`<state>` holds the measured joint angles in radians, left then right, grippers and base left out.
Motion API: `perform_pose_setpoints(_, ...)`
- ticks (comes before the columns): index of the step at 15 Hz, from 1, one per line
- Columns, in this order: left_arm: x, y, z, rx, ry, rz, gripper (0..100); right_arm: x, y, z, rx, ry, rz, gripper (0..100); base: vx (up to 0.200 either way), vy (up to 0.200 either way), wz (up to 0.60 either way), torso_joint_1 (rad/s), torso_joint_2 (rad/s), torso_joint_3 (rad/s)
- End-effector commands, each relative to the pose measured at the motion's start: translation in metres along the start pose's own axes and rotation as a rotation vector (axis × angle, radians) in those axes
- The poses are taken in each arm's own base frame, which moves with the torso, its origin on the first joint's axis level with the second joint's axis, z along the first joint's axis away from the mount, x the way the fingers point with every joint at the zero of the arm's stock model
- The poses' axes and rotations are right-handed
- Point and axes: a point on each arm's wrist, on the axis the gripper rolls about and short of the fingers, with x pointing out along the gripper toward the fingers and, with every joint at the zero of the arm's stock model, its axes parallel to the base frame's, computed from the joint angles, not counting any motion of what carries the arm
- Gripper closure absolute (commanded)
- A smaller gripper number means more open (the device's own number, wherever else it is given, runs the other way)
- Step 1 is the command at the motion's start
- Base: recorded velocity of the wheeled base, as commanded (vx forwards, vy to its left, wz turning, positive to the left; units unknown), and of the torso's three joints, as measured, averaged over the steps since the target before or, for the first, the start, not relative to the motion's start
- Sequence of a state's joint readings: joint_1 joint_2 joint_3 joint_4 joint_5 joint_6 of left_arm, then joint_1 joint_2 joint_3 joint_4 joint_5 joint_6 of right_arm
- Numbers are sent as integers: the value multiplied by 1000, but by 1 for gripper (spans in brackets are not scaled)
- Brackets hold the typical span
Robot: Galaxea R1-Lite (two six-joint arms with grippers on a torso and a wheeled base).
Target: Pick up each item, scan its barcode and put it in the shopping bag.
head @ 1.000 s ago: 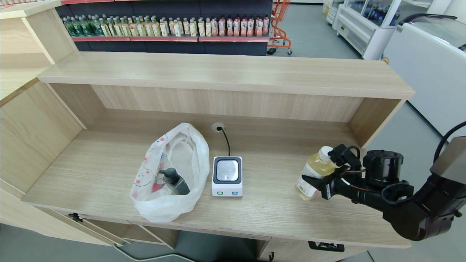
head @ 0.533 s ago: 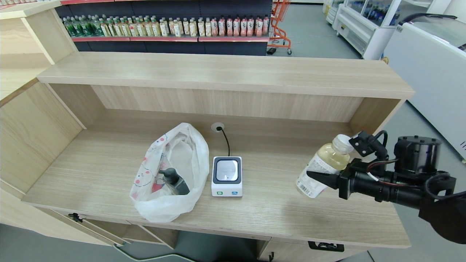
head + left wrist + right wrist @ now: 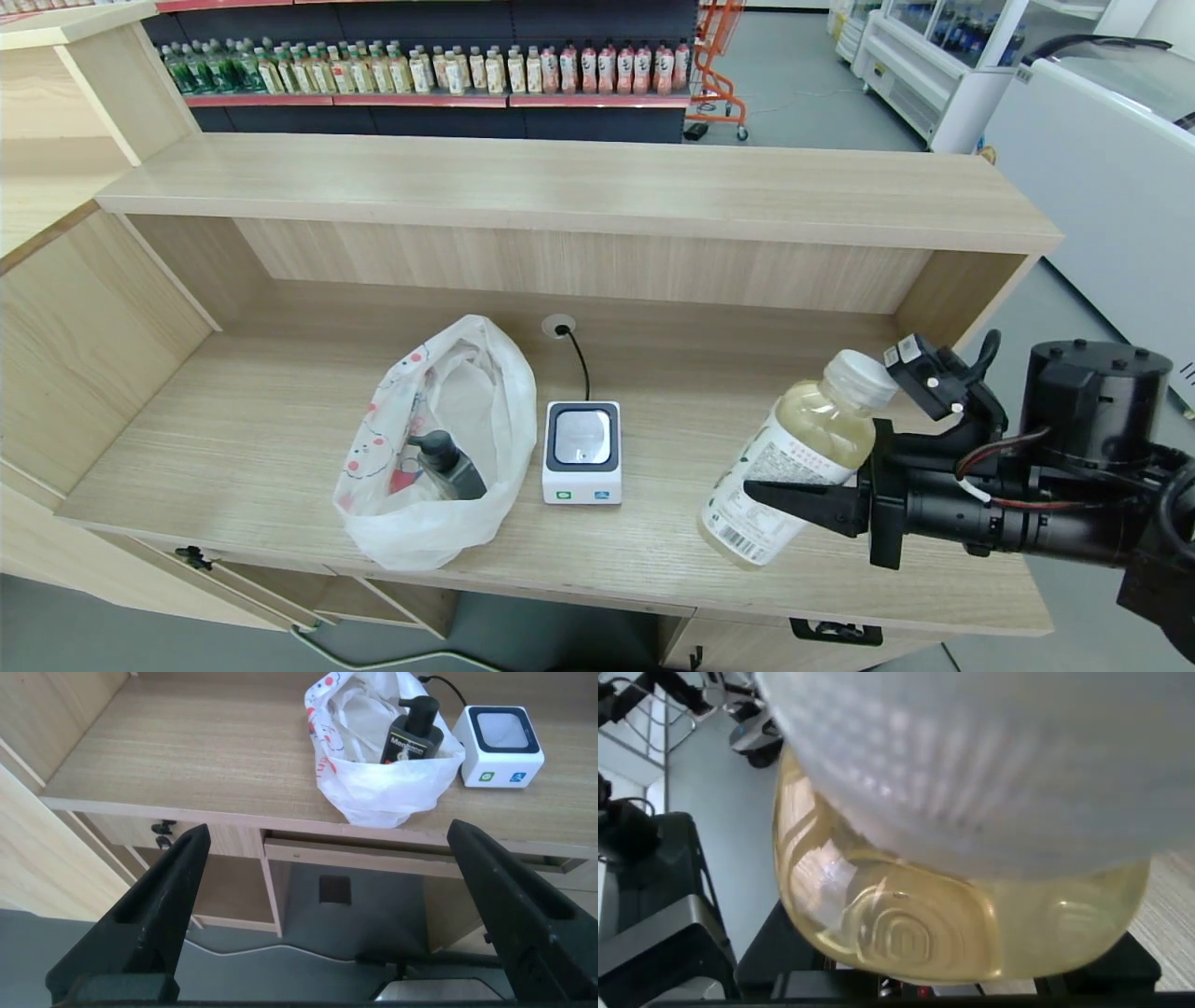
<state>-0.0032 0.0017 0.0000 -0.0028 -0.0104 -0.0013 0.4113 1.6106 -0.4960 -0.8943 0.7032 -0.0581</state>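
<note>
My right gripper (image 3: 822,467) is shut on a drink bottle (image 3: 789,462) with pale yellow liquid, a white cap and a barcode label low on its side. It hangs tilted above the right part of the counter, cap toward the back. The bottle's cap and shoulder (image 3: 971,859) sit right against the right wrist camera. The white barcode scanner (image 3: 583,452) stands mid-counter, left of the bottle. A white plastic shopping bag (image 3: 434,448) lies left of the scanner with a dark pump bottle (image 3: 450,464) inside. My left gripper (image 3: 327,905) is open, in front of and higher than the counter's front edge.
The wooden counter (image 3: 280,411) has a raised back shelf and side walls. A black cable (image 3: 579,359) runs from the scanner to a hole at the back. Drawers (image 3: 224,873) sit under the counter front. Store shelves with bottles stand behind.
My right gripper has lifted the drink bottle off the counter and carried it left and toward the front, tilting it so the barcode end points down.
</note>
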Motion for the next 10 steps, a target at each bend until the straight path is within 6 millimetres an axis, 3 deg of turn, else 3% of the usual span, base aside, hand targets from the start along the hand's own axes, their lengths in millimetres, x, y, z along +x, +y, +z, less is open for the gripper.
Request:
perform_pose_setpoints(1, 0, 0, 0, 0, 0, 0, 0, 3, 16, 5, -22, -10, 56, 100, 0, 0, 0, 0, 0, 0)
perform_pose_setpoints(10, 0, 0, 0, 0, 0, 0, 0, 4, 42, 3, 150, 79, 143, 100, 0, 0, 0, 0, 0, 0)
